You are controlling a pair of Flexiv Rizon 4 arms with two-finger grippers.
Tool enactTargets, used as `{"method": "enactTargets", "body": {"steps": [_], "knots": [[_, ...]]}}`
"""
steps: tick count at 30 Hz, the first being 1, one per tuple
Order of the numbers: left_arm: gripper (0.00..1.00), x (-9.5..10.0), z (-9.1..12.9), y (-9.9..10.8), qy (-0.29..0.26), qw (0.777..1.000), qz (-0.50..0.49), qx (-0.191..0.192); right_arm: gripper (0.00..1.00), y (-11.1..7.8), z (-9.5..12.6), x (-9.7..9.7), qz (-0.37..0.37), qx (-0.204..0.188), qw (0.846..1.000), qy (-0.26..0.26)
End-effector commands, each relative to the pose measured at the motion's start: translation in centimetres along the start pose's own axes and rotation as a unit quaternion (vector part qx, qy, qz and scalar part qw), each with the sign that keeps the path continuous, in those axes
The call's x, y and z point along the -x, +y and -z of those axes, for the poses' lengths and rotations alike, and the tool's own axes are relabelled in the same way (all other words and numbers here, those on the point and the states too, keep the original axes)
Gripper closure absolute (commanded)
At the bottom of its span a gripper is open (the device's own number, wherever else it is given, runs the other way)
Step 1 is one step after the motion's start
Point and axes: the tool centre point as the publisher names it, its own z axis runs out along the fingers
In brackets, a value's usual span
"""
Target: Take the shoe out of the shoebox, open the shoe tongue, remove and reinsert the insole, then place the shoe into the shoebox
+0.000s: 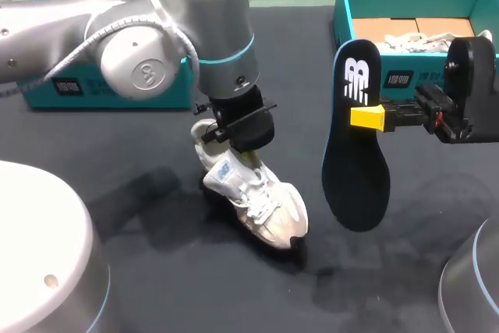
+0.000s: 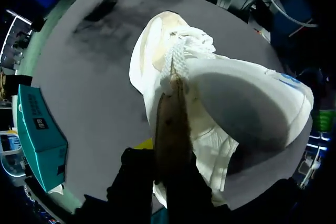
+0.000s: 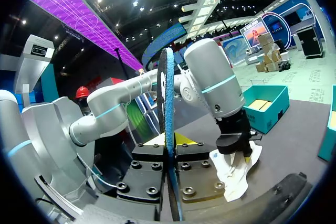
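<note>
Near the desk's (image 1: 156, 216) middle the left pincer (image 1: 234, 134) was clamped on the white sneaker's (image 1: 261, 204) side rim, apparently steadying it for refitting, while the right pincer (image 1: 366, 117) gripped the dark insole (image 1: 355, 169) upright, raised near the far-right-corner shoebox (image 1: 343, 5).

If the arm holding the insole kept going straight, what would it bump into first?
Probably my left gripper, holding the white sneaker. The right gripper points across the table at it, insole leading, though depth is unclear.

Hidden — shoe's (image 1: 261, 204) opening, under the left pincer (image 1: 234, 144).
</note>
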Motion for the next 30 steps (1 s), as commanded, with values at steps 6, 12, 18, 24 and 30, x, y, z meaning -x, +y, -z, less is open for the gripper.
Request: {"method": "enactTargets", "body": {"steps": [6,12,18,24,30], "knots": [[1.0,-0.8,0.5,0.6,0.027,0.989,-0.144,0.017,1.0,-0.4,0.3,-0.9,0.0,0.003,0.998,-0.064],[1.0,-0.7,0.1,0.1,0.046,0.979,-0.196,0.01,1.0,-0.4,0.3,-0.9,0.0,0.003,0.998,-0.064],[1.0,-0.7,-0.7,-0.7,0.06,0.974,-0.22,0.001,1.0,-0.4,0.3,-0.9,0.0,0.003,0.998,-0.064],[1.0,-0.5,-1.8,-1.6,0.075,0.97,-0.232,-0.016,1.0,-0.4,0.3,-0.9,0.0,0.003,0.998,-0.064],[1.0,-0.1,-3.1,-2.5,0.095,0.965,-0.242,-0.028,1.0,-0.4,0.3,-0.9,0.0,0.003,0.998,-0.064]]}}
